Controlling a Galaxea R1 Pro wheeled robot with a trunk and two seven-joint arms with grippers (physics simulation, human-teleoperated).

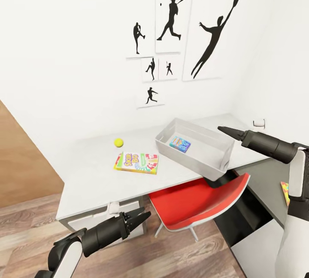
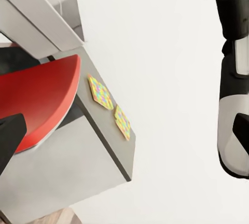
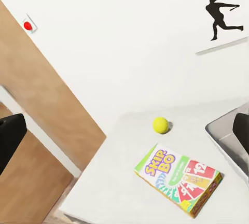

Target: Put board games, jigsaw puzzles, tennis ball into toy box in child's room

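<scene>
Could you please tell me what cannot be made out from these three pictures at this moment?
- Third board game: cannot be placed; the toy box holds the small blue game, and the Skip-Bo box lies on the table.
- Puzzle box: in the head view, largely hidden by the robot's right arm.
- Small wall fitting: too small to identify.

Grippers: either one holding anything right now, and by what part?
Nothing held. The left gripper hangs empty below the table edge; the right gripper is open and empty beside the toy box.
</scene>
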